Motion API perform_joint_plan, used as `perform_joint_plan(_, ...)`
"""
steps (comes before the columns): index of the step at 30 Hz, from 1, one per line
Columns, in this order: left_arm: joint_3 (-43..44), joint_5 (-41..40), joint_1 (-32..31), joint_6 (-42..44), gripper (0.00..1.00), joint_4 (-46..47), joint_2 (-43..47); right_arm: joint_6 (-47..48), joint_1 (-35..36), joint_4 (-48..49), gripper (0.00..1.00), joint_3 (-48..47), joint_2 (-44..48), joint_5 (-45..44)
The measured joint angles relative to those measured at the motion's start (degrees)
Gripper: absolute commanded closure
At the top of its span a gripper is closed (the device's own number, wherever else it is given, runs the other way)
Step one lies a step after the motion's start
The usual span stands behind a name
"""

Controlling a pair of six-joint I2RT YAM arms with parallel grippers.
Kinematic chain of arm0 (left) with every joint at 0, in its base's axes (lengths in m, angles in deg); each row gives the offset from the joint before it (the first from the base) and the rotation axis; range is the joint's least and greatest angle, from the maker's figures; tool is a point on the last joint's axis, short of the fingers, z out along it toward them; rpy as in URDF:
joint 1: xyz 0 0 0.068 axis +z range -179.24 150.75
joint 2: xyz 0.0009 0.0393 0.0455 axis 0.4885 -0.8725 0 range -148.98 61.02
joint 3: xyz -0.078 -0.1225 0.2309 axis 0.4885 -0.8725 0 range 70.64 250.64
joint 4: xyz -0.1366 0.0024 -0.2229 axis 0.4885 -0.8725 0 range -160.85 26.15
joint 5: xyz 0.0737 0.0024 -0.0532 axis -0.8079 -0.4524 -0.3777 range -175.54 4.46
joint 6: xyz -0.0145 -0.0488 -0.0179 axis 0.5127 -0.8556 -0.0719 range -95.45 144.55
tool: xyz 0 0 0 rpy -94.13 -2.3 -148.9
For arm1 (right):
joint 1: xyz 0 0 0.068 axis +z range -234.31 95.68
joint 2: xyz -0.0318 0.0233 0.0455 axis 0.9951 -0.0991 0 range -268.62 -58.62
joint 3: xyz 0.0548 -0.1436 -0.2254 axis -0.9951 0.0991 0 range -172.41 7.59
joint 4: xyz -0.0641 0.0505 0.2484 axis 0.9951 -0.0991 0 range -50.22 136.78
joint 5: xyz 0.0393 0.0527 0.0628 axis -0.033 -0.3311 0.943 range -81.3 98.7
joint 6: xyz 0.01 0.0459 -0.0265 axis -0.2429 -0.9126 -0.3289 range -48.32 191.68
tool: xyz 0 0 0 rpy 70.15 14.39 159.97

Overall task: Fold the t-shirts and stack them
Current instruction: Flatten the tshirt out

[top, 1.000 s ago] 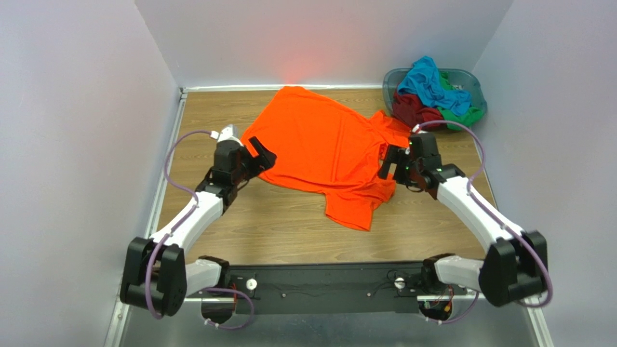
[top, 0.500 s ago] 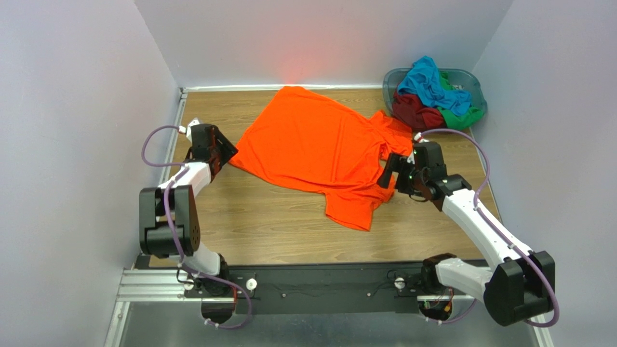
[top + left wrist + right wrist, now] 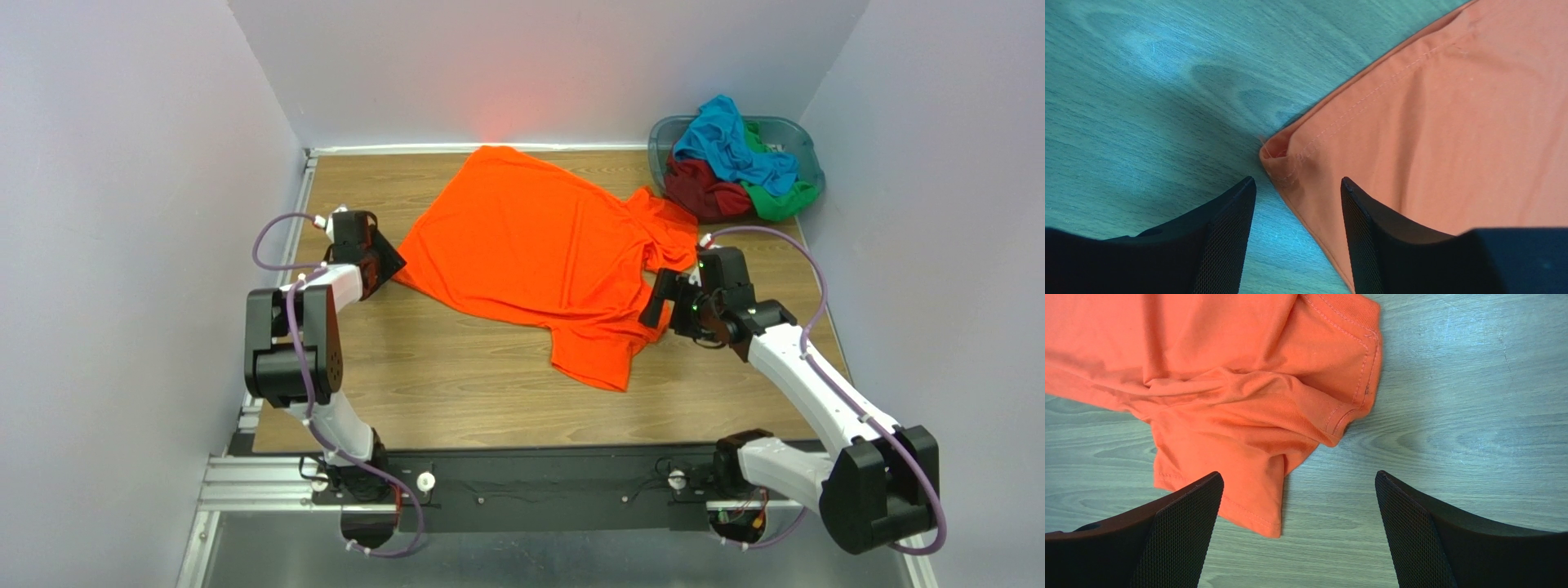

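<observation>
Your left gripper (image 3: 1296,187) stood with its jaws apart, clamped on nothing. The hem corner (image 3: 1273,150) of the orange shirt (image 3: 1444,122) lay just ahead of the tips, and a plain edge ran back between them. One finger was over bare table (image 3: 1155,92), the other over cloth. From above, that arm sat near the left wall (image 3: 147,245), with only a strip of wood between.

Your right gripper (image 3: 1300,478) was spread wide beside the shirt's right edge. The crumpled sleeve (image 3: 1339,386) lay ahead of it, with bare wood under the right-hand finger.

You had the shirt spread mostly flat across the far middle of the table, its far edge near the back wall. Open wood ran between its near edge and the arm bases.

In the far right corner the basket (image 3: 800,132) held the turquoise shirt (image 3: 724,135), dark red shirt (image 3: 699,190) and green shirt (image 3: 791,196), the red one just beside the orange cloth.
</observation>
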Motion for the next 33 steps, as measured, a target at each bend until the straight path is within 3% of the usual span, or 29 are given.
perform_joint_plan(4,1.11,-0.35,0.00,0.28,0.55,-0.28,-1.81,-0.02,0.00,-0.04,0.00,0.09,0.00,0.00)
perform_joint_plan(5,1.53,-0.42,0.00,0.35,0.65,-0.33,-2.23,-0.07,0.00,-0.07,0.00,0.22,0.00,0.07)
perform_joint_plan(7,1.86,-0.46,0.00,0.55,0.73,-0.42,-2.91,-0.17,0.00,-0.09,0.00,0.61,0.00,0.61)
perform_joint_plan(8,1.86,-0.46,0.00,0.46,0.89,-0.42,-3.19,-0.20,0.00,-0.09,0.00,0.87,0.00,1.05)
perform_joint_plan(10,1.90,-0.46,0.11,0.68,1.00,-0.44,-3.37,-0.20,0.00,-0.17,0.00,1.62,0.00,2.19)
perform_joint_plan(15,1.90,-0.46,0.15,0.66,1.00,-0.46,-3.52,-0.55,1.07,-1.25,0.00,3.58,0.11,5.88)
perform_joint_plan(20,-0.63,-0.76,0.15,0.50,1.00,0.20,-1.62,-3.91,9.44,-2.08,0.00,4.39,1.55,6.10)
perform_joint_plan(26,-9.88,-2.60,0.15,-1.16,1.00,-0.68,7.65,-10.84,22.47,-2.54,0.00,5.42,0.02,2.32)
perform_joint_plan(33,-22.91,-3.91,0.22,-5.81,1.00,-1.11,21.49,-17.88,26.14,-4.74,0.02,7.89,-1.95,-2.21)
